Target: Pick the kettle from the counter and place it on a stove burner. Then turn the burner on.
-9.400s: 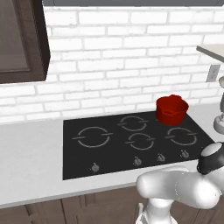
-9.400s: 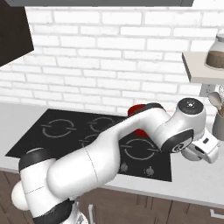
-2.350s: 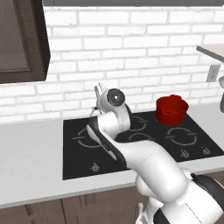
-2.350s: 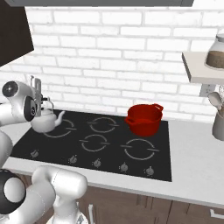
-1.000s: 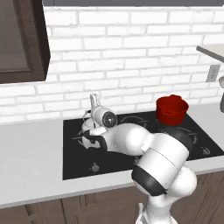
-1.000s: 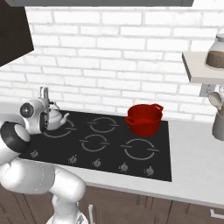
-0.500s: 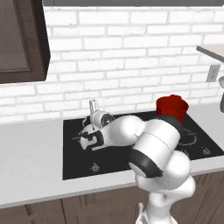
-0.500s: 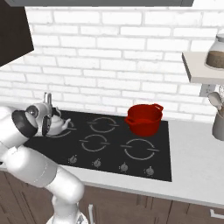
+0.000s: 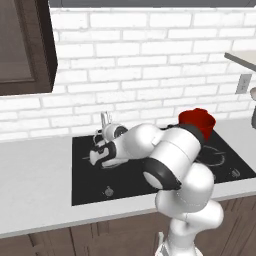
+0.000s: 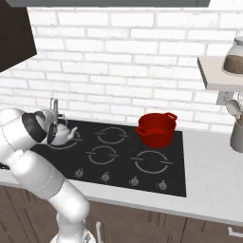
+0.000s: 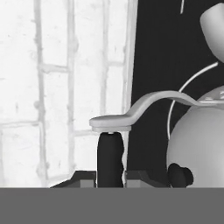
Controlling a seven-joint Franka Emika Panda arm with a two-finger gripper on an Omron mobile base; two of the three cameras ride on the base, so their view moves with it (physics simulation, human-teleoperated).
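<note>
Silvery-white and rounded, the kettle [image 10: 60, 133] sat at the left of the right base view, on or just above the black glass cooktop [image 10: 156, 182] over the large ring of the stove burner [image 10: 71, 141]; whether its base touched the glass could not be told. In the left base view the kettle [image 9: 111, 159] lay left of centre, mostly hidden by the arm. The gripper [image 11: 144, 168] had its fingers [image 11: 109, 157] pinching the thin arched handle [image 11: 135, 111], which ran across the hand view from its flat end at centre left toward the kettle's body at the lower right. So the body hung to one side of the fingers, with the spout pointing right in the right base view. The red pot [image 10: 155, 129] stood well apart, right of centre. The pale grey worktop [image 9: 35, 180] bordered the cooktop on the left. Judged from this, carrying the kettle further came next, then release, then the knobs [image 10: 134, 180] along the front edge.
</note>
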